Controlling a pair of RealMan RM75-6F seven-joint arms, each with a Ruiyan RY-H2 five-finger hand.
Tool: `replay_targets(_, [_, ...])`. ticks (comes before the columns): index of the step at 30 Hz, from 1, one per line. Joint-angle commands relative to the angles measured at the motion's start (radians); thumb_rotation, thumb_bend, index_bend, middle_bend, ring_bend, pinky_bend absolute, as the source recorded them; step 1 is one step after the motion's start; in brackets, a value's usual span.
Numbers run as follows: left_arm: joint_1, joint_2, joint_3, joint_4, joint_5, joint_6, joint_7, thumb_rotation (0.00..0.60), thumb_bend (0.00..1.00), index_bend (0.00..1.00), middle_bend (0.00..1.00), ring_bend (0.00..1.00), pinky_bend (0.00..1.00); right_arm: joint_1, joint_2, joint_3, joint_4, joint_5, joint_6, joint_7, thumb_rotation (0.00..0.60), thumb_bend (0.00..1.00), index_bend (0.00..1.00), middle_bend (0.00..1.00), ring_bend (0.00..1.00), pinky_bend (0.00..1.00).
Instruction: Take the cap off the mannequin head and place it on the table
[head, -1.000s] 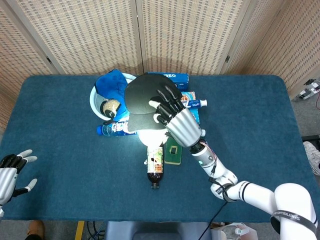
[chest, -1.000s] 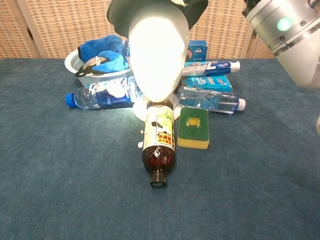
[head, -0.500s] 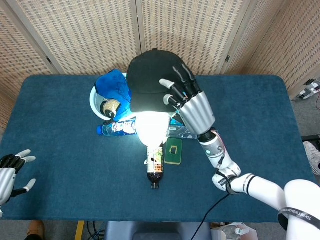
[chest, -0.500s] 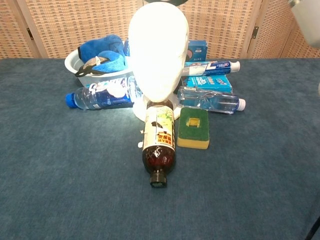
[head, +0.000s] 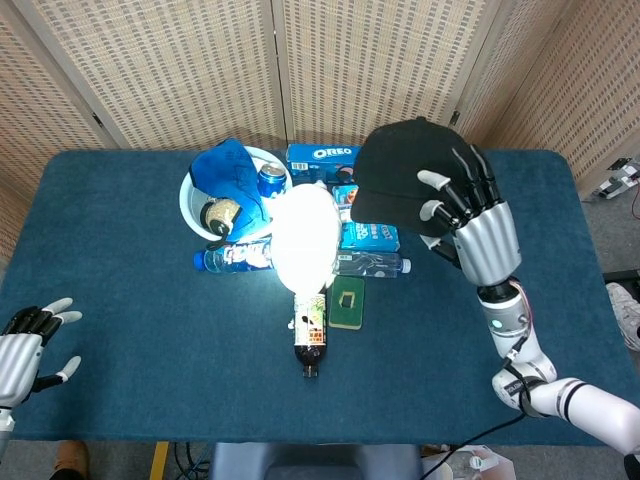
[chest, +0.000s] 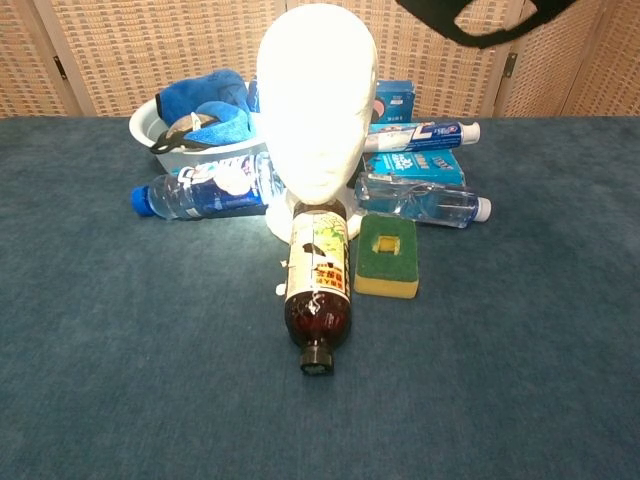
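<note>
The black cap (head: 400, 172) hangs in the air to the right of the bare white mannequin head (head: 304, 236), held by my right hand (head: 468, 222) well above the table. In the chest view only the cap's lower edge and back strap (chest: 487, 22) show at the top right, beside the mannequin head (chest: 317, 100). My left hand (head: 22, 345) hovers above the table's front left corner, its fingers spread and nothing in it.
A dark bottle (head: 310, 332) and a green sponge (head: 347, 303) lie in front of the head. A white basin with blue cloth (head: 225, 185), water bottles (chest: 200, 192), toothpaste (chest: 420, 133) and an Oreo box (head: 320, 156) crowd behind it. Blue table (head: 150, 300).
My right hand has lifted the cap off the mannequin head and carried it to the right and upward. The head now stands bare. The left hand has barely shifted.
</note>
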Motion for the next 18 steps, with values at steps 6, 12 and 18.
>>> replay_targets(6, [-0.005,-0.004,0.001,-0.007,-0.002,-0.007,0.012,0.600,0.23,0.28,0.17,0.18,0.10,-0.066,-0.084,-0.076,0.197,0.016,0.008,0.132,0.600,0.49,0.74,0.32,0.04,0.00])
replay_targets(12, [-0.003,-0.003,0.002,-0.008,-0.006,-0.006,0.016,0.600,0.23,0.28,0.17,0.18,0.10,-0.068,-0.180,-0.103,0.384,0.032,-0.031,0.212,0.600,0.49,0.74,0.32,0.04,0.00])
replay_targets(18, [-0.002,-0.002,0.002,-0.007,-0.015,-0.009,0.013,0.600,0.23,0.28,0.17,0.18,0.10,-0.063,-0.266,-0.109,0.525,0.056,-0.065,0.292,0.600,0.49,0.74,0.32,0.04,0.00])
